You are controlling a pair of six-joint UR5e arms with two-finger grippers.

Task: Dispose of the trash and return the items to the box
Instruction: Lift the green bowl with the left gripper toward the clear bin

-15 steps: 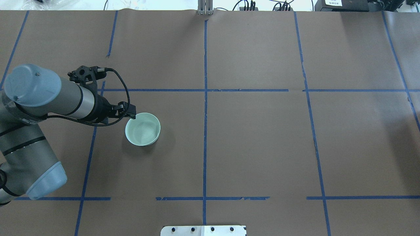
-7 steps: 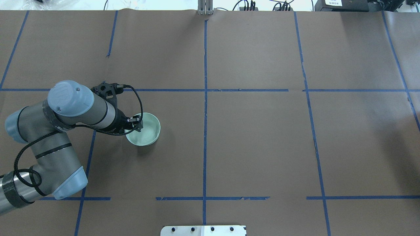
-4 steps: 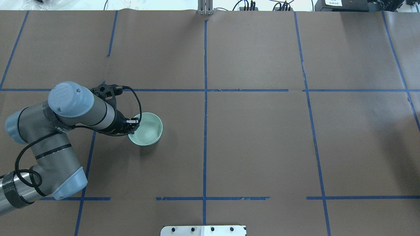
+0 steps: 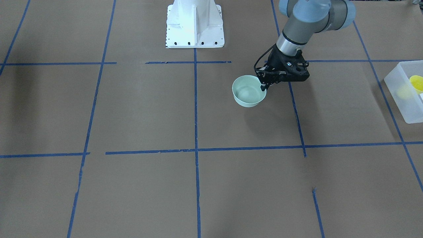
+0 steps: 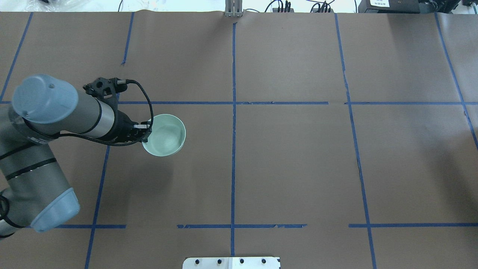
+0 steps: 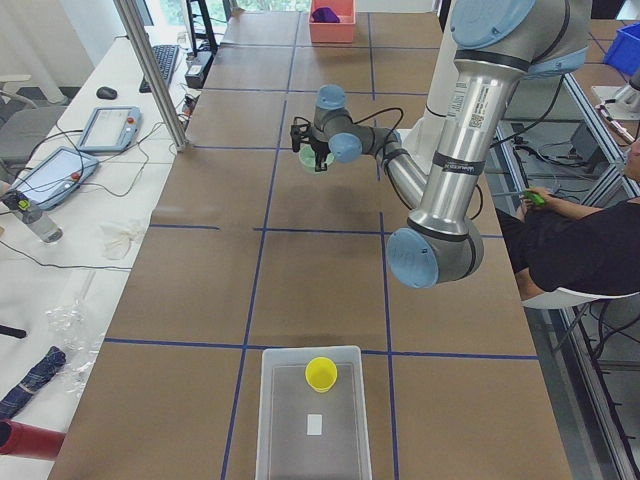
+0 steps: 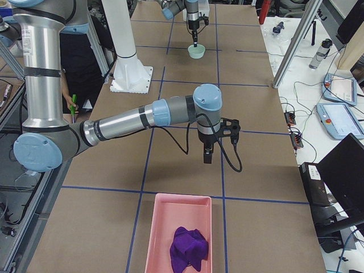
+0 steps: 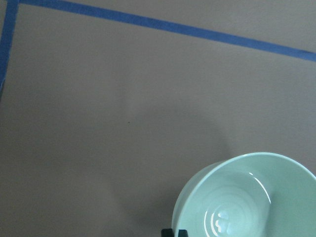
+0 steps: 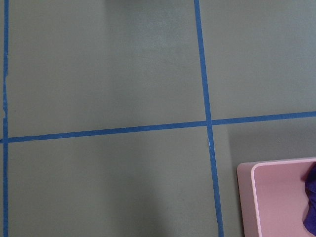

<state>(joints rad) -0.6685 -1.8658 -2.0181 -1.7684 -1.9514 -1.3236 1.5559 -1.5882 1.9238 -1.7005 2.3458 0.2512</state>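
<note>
My left gripper [image 5: 145, 133] is shut on the left rim of the pale mint-green bowl [image 5: 166, 136] and holds it upright a little above the brown table. The front-facing view shows the same gripper [image 4: 264, 86] and bowl [image 4: 248, 94]. The left wrist view has the bowl [image 8: 247, 197] at its bottom right. The yellow cup [image 6: 321, 373] stands inside the frosted-white box [image 6: 275, 430] at the table's left end, also seen in the front-facing view [image 4: 401, 99]. My right gripper [image 7: 207, 156] hangs above the table far to the right; I cannot tell if it is open.
A pink tray [image 7: 162, 239] with a purple cloth [image 7: 189, 248] sits at the table's right end, below the right gripper. The white robot base [image 4: 195, 23] stands at the table's near edge. Blue tape lines cross the brown paper.
The left gripper came down onto the bowl's rim and shut on it. The arm has since risen, and the bowl has left the table and shifted slightly away from the robot.
</note>
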